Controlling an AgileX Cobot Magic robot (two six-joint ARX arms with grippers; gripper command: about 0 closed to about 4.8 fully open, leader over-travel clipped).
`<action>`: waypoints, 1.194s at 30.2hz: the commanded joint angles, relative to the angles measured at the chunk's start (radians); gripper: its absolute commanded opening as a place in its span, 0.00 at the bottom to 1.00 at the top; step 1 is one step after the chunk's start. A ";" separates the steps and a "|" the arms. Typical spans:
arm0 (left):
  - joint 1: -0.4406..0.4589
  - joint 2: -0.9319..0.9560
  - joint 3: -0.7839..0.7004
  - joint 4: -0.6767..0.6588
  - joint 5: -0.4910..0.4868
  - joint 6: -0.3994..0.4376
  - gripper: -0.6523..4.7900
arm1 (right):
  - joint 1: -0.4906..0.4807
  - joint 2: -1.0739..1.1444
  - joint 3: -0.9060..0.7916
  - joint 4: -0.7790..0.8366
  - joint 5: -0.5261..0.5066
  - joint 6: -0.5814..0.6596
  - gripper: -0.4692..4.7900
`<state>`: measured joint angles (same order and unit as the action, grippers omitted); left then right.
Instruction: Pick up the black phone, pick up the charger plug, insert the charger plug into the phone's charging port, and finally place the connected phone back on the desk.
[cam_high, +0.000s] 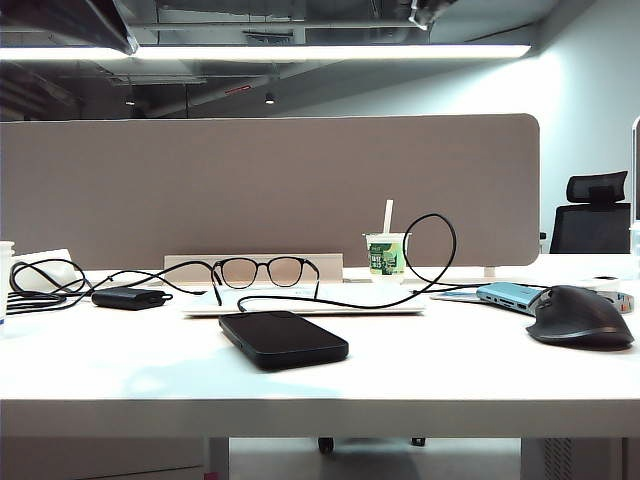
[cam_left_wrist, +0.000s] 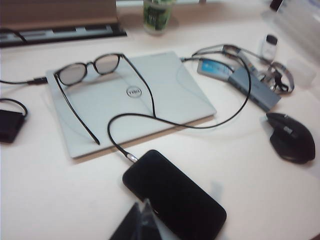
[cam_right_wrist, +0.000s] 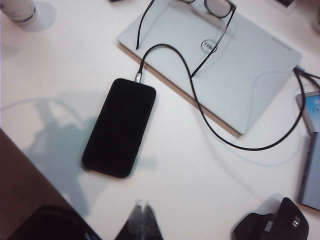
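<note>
The black phone (cam_high: 283, 338) lies flat on the white desk (cam_high: 120, 370), screen dark. The charger plug (cam_right_wrist: 138, 77) sits against the middle of its short far edge, and its thin black cable (cam_high: 440, 250) loops back over the laptop. In the left wrist view the plug (cam_left_wrist: 131, 157) meets the phone (cam_left_wrist: 175, 195) the same way. My left gripper (cam_left_wrist: 142, 201) is shut and empty, its tips high above the desk. My right gripper (cam_right_wrist: 142, 202) is shut and empty over bare desk, a short way from the near end of the phone (cam_right_wrist: 120, 127). The left gripper shows at the top left of the exterior view.
A closed silver laptop (cam_left_wrist: 130, 95) with black glasses (cam_left_wrist: 87, 70) on it lies behind the phone. A dark mouse (cam_high: 583, 317) and a blue hub (cam_high: 510, 295) are at the right. A small black box (cam_high: 130, 298) with cables is at the left, and a cup (cam_high: 386, 253) stands by the partition (cam_high: 270, 190).
</note>
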<state>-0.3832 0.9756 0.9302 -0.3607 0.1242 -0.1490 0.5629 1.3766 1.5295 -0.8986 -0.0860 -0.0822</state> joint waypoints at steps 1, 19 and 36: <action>0.000 -0.043 -0.019 -0.011 -0.020 0.015 0.11 | -0.001 -0.101 -0.128 0.158 0.032 0.006 0.09; 0.000 -0.499 -0.528 0.232 -0.112 0.079 0.11 | -0.004 -0.594 -0.829 0.668 0.069 0.007 0.09; 0.000 -0.645 -0.671 0.319 -0.106 0.187 0.11 | -0.004 -0.790 -1.114 0.900 0.209 0.026 0.11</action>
<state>-0.3832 0.3294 0.2680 -0.0681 0.0101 0.0296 0.5591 0.5907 0.4271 -0.0223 0.0750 -0.0704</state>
